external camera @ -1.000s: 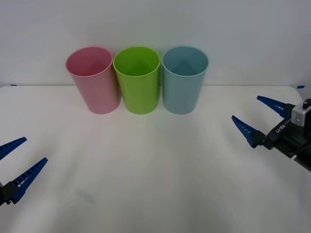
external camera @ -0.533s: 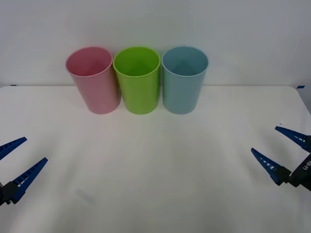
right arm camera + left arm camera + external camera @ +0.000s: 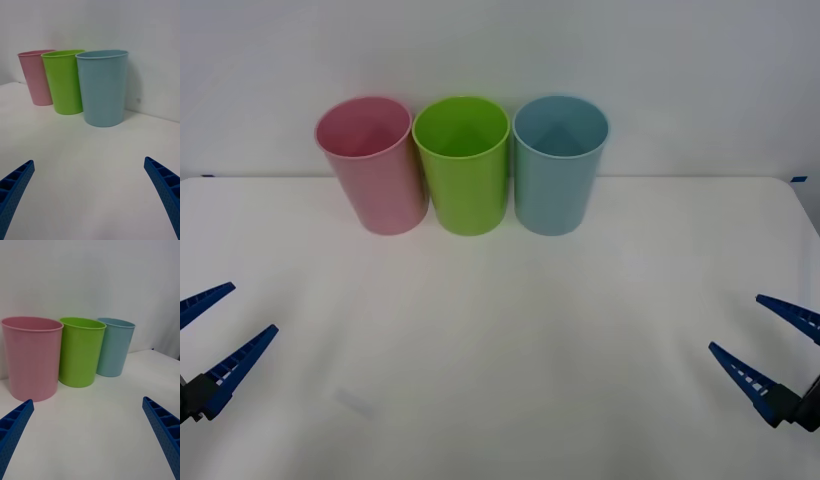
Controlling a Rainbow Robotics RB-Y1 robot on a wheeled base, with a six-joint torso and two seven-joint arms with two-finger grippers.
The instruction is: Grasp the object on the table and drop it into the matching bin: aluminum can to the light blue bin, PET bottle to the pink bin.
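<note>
The pink bin (image 3: pixel 375 165), a lime green bin (image 3: pixel 464 165) and the light blue bin (image 3: pixel 558 165) stand in a row at the back of the white table (image 3: pixel 510 330). The aluminum can and a PET bottle are out of view. My left gripper (image 3: pixel 252 308) hovers open at the table's near left, nothing between its fingers. My right gripper (image 3: pixel 736 322) is open at the near right, also holding nothing. The right wrist view has the right gripper (image 3: pixel 88 161) facing the light blue bin (image 3: pixel 103 88). The left gripper (image 3: pixel 87 400) faces the lime green bin.
A plain white wall rises right behind the bins. The table's far edge runs just behind them. A faint grey smudge (image 3: pixel 355 403) marks the tabletop near the front left. Broad bare tabletop lies between the two grippers and the bins.
My right gripper has drawn back from the right middle of the table to the near right corner, staying open. The left gripper and the bins have not moved.
</note>
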